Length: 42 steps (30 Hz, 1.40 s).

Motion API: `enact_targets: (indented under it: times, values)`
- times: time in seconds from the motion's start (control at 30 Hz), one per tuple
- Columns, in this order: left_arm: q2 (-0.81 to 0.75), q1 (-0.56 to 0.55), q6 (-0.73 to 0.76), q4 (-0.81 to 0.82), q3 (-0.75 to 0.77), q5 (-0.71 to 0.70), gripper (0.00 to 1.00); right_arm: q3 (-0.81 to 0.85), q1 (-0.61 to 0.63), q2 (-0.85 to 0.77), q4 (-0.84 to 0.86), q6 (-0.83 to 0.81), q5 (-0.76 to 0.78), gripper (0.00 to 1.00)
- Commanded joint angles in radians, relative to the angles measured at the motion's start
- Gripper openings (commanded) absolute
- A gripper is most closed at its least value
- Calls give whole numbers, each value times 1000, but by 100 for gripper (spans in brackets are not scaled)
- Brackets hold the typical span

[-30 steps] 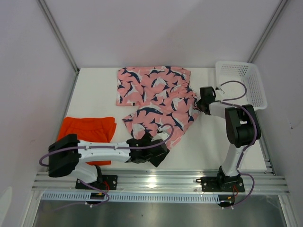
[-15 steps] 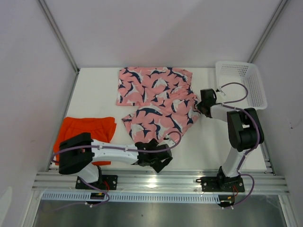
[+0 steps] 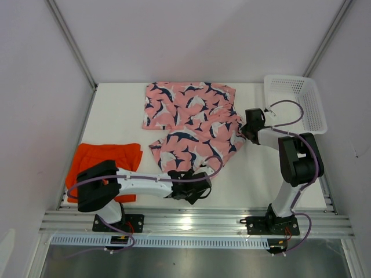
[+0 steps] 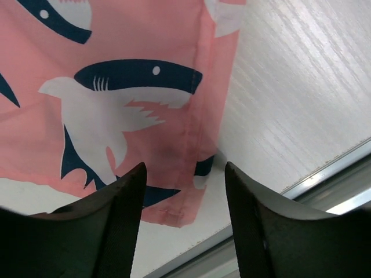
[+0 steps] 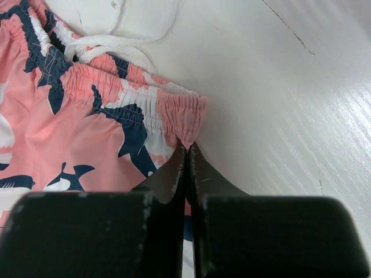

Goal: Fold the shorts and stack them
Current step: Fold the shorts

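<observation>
The orange shorts (image 3: 107,155) lie at the near left of the surface (image 3: 249,174) as a compact, flat rectangle, so that pair looks already folded (the left arm's upper link crosses over its near edge, and I cannot see that edge). The pink shorts (image 3: 191,116) are the unfinished half. They sit in the middle of the surface, close beside the orange pair. The far part lies flat, and the near leg is skewed and rumpled towards the arms.

Both arms are on the pink pair. The right claw (image 3: 246,132) is at the garment's right edge. In its wrist view the fingers are pressed together, and the tip of the elastic waistband (image 5: 174,110) is pinched between them. The white drawstring (image 5: 116,43) lies loose on the surface just beyond. The left claw (image 3: 194,190) is low at the near hem. Its fingers (image 4: 124,197) stand apart on either side of the hem corner (image 4: 174,211), with cloth between them but no grip yet.

My reading is that the task is roughly at its midpoint: one pair is folded and the other is being taken up at two points for its first fold. Left to do are closing the left claw on the hem, folding the pink pair flat, and carrying one pair onto the other to make the stack. The white basket (image 3: 316,119) at the far right holds nothing that I can see.
</observation>
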Motion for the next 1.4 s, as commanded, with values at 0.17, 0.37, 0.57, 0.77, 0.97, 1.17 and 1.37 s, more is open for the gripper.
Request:
enact_targets:
  times: [0.17, 0.37, 0.57, 0.77, 0.97, 1.17, 1.37]
  values:
    - [-26, 47, -10, 25, -76, 31, 43, -2, -5, -53, 6, -18, 6, 0]
    - [-59, 51, 4, 68, -94, 89, 0, 39, -2, -67, -113, -61, 9, 0]
    - [-121, -34, -4, -3, -47, 129, 0, 29, 13, -138, -254, -110, -29, 0]
    - [-243, -199, -90, -167, 36, 143, 0, -143, 51, -317, -339, -113, -56, 0]
    - [-428, -242, -197, -389, 156, 115, 0, -240, 110, -571, -539, -63, 23, 0]
    - [-567, -127, -135, -489, 297, 126, 0, -166, 93, -725, -747, -52, 87, 0]
    - [-543, 105, 37, -551, 404, 124, 0, 21, 53, -676, -834, -86, 107, 0]
